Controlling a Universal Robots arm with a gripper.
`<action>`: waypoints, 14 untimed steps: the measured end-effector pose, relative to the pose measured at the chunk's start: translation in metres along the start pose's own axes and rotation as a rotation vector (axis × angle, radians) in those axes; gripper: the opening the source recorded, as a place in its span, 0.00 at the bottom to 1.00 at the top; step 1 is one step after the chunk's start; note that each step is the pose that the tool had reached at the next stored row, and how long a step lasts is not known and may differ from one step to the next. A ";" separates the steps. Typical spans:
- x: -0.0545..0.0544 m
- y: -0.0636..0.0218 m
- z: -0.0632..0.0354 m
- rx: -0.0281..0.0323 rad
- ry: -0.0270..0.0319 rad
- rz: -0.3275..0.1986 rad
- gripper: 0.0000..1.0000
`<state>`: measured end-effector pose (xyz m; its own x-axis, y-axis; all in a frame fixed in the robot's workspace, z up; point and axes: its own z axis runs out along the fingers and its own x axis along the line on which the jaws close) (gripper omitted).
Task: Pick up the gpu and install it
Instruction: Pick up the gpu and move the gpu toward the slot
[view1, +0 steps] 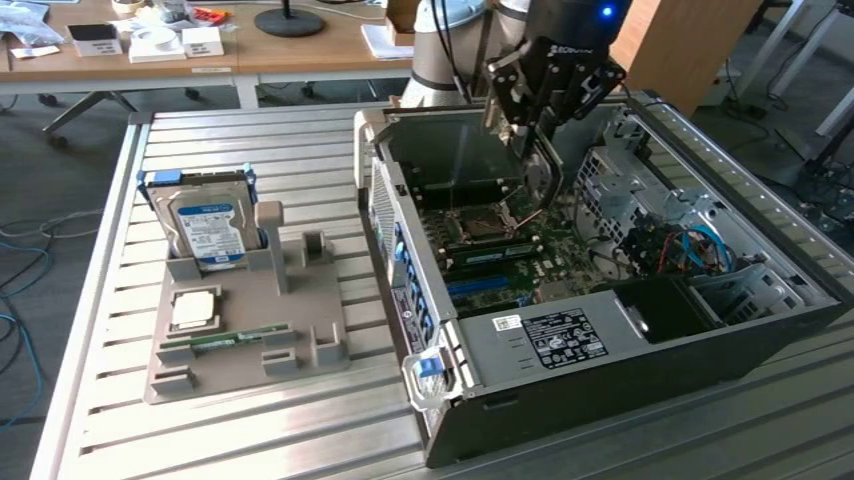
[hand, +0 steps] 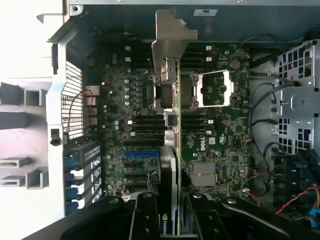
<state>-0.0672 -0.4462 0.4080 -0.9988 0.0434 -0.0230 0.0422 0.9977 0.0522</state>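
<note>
The gpu (hand: 172, 150) shows edge-on in the wrist view, a thin card with its pale metal bracket (hand: 170, 40) at the far end. My gripper (hand: 172, 222) is shut on it, with one dark finger (hand: 145, 220) on each side. In the exterior view the gripper (view1: 534, 135) hangs over the open computer case (view1: 561, 400), and the gpu (view1: 538, 185) points down from it. The card hangs above the motherboard (hand: 220, 135), over the processor socket and the black slots, and I cannot tell whether it touches the board.
A grey fixture tray (view1: 240, 375) lies on the slatted metal table at the exterior view's left. It holds an upright hard drive (view1: 207, 225), a processor (view1: 196, 308) and a green memory stick (view1: 234, 340). Cables (view1: 687, 250) and drive cages line the case's right side.
</note>
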 end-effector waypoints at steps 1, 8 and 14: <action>-0.002 0.0001 0.0000 0.0001 0.0000 0.000 0.27; -0.016 0.0007 0.0004 0.0001 0.0000 0.000 0.27; -0.031 0.0013 0.0008 0.0000 0.0000 0.000 0.27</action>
<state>-0.0362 -0.4462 0.4080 -0.9988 0.0435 -0.0230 0.0422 0.9977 0.0521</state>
